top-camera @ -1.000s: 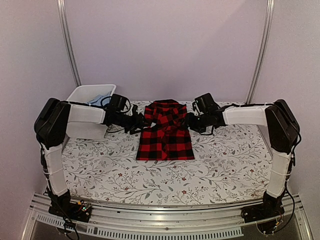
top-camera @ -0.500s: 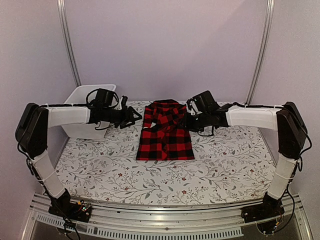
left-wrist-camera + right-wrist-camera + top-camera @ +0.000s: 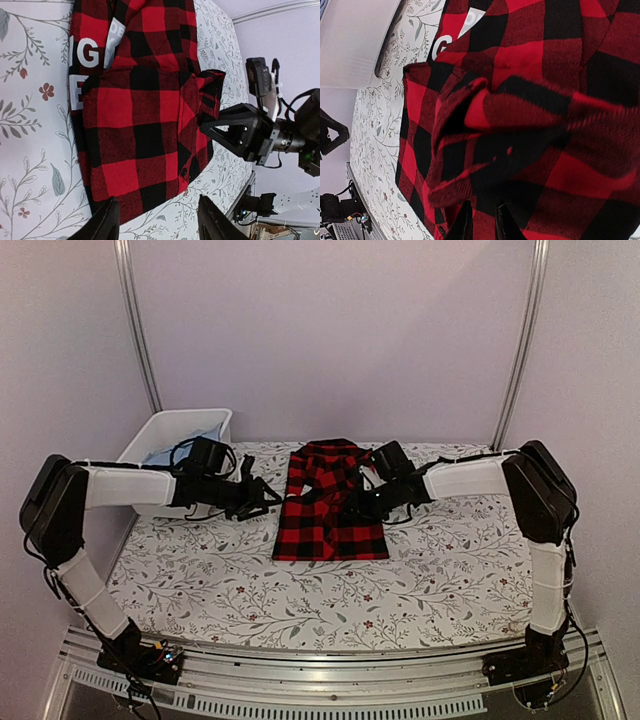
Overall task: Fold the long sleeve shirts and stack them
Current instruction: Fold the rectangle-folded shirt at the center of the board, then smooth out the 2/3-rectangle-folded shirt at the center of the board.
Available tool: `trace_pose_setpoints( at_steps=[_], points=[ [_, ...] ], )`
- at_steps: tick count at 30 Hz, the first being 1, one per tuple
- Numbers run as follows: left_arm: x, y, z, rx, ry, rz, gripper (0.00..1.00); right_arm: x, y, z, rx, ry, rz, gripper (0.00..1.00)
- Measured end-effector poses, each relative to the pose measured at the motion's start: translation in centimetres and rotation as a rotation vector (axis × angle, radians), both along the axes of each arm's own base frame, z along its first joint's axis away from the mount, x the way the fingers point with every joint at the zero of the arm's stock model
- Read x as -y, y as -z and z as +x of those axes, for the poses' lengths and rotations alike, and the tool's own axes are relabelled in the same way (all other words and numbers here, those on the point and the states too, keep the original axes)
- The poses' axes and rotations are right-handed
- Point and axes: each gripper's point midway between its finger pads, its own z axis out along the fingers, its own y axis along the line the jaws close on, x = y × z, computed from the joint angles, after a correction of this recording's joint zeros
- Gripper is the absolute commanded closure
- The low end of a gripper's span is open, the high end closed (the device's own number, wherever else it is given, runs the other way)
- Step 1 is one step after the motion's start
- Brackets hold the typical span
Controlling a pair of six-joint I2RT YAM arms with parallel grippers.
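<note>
One long sleeve shirt point(image 3: 331, 522), red-and-black buffalo check with white lettering point(image 3: 88, 56), lies folded on the floral table, collar toward the back. My left gripper point(image 3: 265, 498) hovers just off the shirt's left edge. In the left wrist view this gripper point(image 3: 157, 223) is open, with only the shirt's edge point(image 3: 140, 115) and table between its fingers. My right gripper point(image 3: 362, 504) moves just above the shirt's right side. In the right wrist view its fingers point(image 3: 465, 225) are almost together, over a rumpled fold of the cloth point(image 3: 530, 100), not yet gripping it. No other shirt shows on the table.
A white plastic bin point(image 3: 171, 432) with pale blue cloth point(image 3: 165, 453) inside stands at the back left, behind my left arm. The floral table cover point(image 3: 450, 560) spreads around the shirt. Metal rails run along the near edge point(image 3: 330, 685).
My left gripper drew back leftward off the shirt's edge and rose a little. My right gripper slid down-left over the shirt and closed most of the way above the cloth.
</note>
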Motion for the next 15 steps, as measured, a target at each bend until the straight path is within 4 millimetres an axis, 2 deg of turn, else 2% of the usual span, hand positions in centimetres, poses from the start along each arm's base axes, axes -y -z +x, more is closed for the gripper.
trace_pose_setpoints(
  at_steps=[8,12,15],
  points=[
    [0.2,-1.5,-0.6,0.028,0.009,-0.012,0.48,-0.5,1.2,6.0,-0.008,-0.018,0.084,0.76],
    [0.2,-1.6,-0.6,0.027,0.009,-0.012,0.48,-0.4,2.6,7.4,-0.030,-0.013,0.097,0.69],
    [0.2,-1.6,-0.7,0.025,0.011,-0.012,0.48,-0.5,4.0,7.7,-0.053,-0.015,0.104,0.61]
  ],
)
